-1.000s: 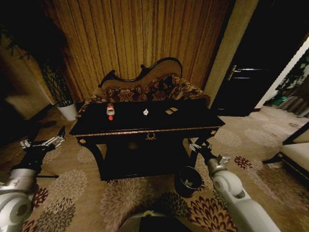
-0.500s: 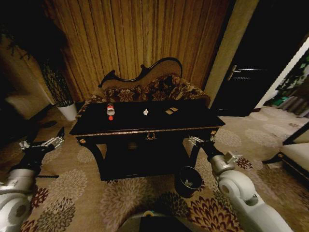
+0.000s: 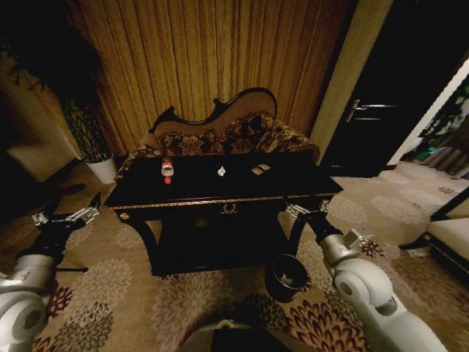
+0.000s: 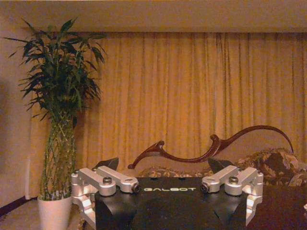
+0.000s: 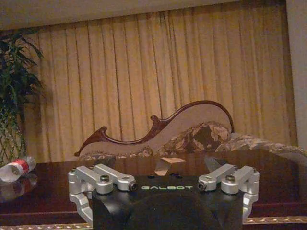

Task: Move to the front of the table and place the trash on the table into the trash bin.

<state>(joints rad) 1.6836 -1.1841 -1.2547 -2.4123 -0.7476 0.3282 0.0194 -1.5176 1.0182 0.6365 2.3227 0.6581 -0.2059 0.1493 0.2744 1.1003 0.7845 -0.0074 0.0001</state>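
While the robot stands in front of the black desk (image 3: 220, 196), both arms wait low and nothing is picked up yet.

On the desk lie the little bottle (image 3: 168, 170) with the red cap, a white paper bit (image 3: 221, 171) and tan scraps (image 3: 259, 169). The trash bin (image 3: 286, 276) sits on the carpet by the desk's right leg. The left tool (image 3: 72, 217) hangs off to the left, spread wide and empty. The right tool (image 3: 303, 212) is near the desk's right corner, also wide and empty. I think that arm could bump the gold edge when it lifts, or knock the bin over, because both are so close.
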